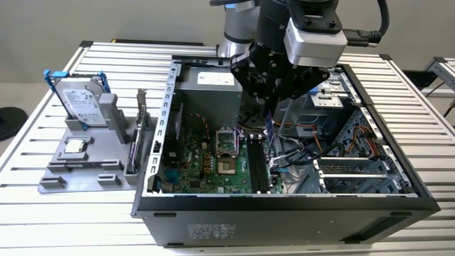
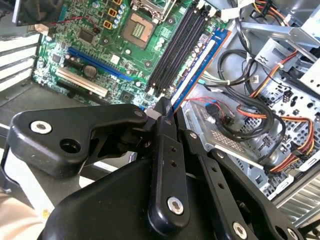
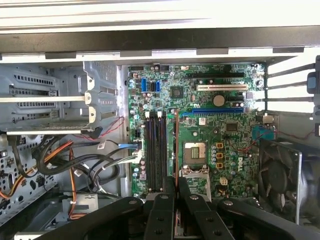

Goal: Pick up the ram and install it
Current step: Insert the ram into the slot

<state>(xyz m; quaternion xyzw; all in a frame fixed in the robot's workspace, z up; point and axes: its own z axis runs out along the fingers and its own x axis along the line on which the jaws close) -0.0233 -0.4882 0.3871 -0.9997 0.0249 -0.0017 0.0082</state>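
Evidently the counter (image 1: 71, 224) carries the open computer case (image 1: 284, 218) on its side so the motherboard (image 3: 235, 145) faces up, and over it the tool (image 3: 176, 182), clenched on the ram (image 2: 197, 65), holds it edge-down and parallel to the long black slots (image 3: 155, 145), presumably to match their line.

You have a slatted metal table (image 1: 50, 226) carrying the open computer case (image 1: 284, 226), with a grey parts holder (image 1: 89, 173) just beside the case, on the exterior view's left.
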